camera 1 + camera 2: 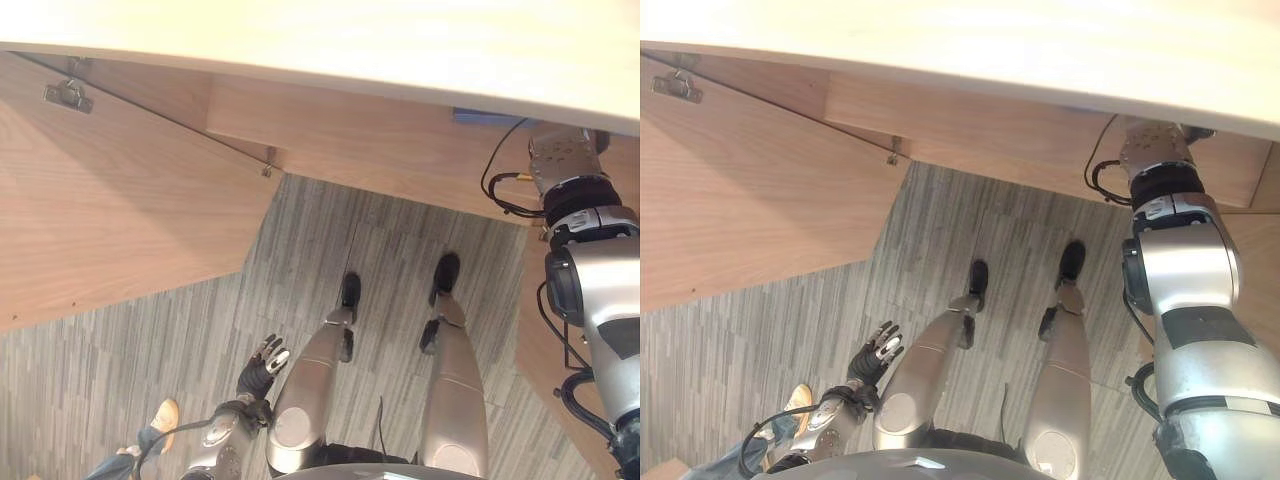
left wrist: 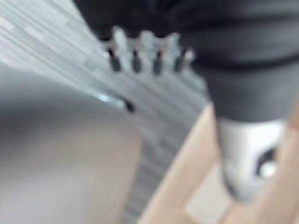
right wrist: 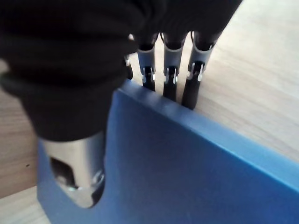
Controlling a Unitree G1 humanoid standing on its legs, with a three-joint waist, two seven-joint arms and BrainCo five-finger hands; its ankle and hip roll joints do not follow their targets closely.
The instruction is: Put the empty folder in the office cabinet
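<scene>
folder (image 1: 486, 117) mostly behind cabinet top (image 1: 400, 50)

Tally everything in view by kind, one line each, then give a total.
Blue folder: 1, open right hand around it, thumb on its face, fingers behind its top edge
Robot hands: 2, the left hand hanging open over the floor
Wooden cabinet doors: 2, swung open
Person's shoes: 1
Total: 6
</scene>
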